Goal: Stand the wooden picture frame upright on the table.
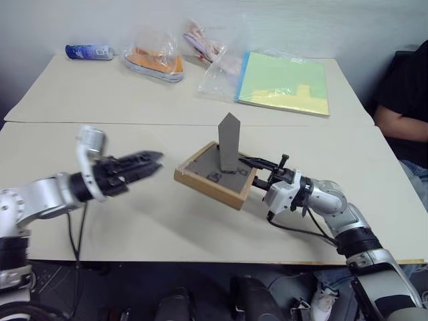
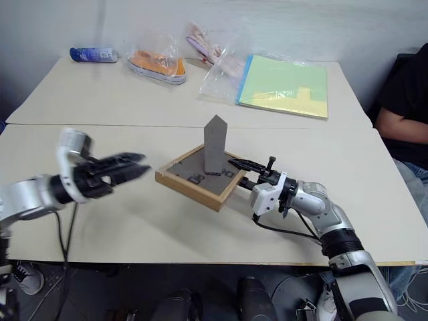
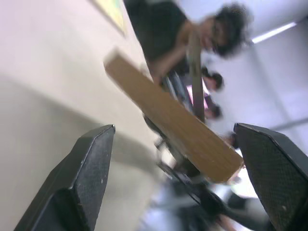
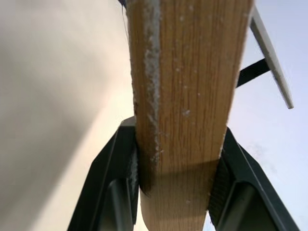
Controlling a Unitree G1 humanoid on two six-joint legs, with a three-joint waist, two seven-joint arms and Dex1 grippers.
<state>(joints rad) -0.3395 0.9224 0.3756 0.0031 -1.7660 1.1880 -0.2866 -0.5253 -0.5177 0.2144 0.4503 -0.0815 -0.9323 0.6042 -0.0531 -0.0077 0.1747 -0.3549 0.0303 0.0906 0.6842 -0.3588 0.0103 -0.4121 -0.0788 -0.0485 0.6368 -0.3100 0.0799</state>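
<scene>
- My right gripper (image 1: pixel 262 170) is clamped on the frame (image 1: pixel 215 175): fingers pinch the wooden edge nearest me on the right side; wrist view shows the wood jammed between both pads (image 4: pixel 131 168).
- Frame is held face-down above the table (image 1: pixel 167 221), dark backing up, just this side of the seam, approx. mid-table. The whole frame is lifted in my grip.
- Easel stand (image 1: pixel 229 142) sticks up from the backing, nearly vertical, pointed tip on top.
- My left gripper (image 1: pixel 150 162) is spread wide, holding nothing; hangs above the table left of the frame, apart from it, tips pointing at it. Wrist view shows the frame's edge between my open fingers (image 3: pixel 86 178), no contact.
- Far half of the table: green-yellow pad (image 1: pixel 284 82), clear bags (image 1: pixel 217 70), orange thing in plastic (image 1: pixel 155 62), blue tube (image 1: pixel 88 51).
- Person in black (image 1: pixel 404 107) sits at the right end of the table.
</scene>
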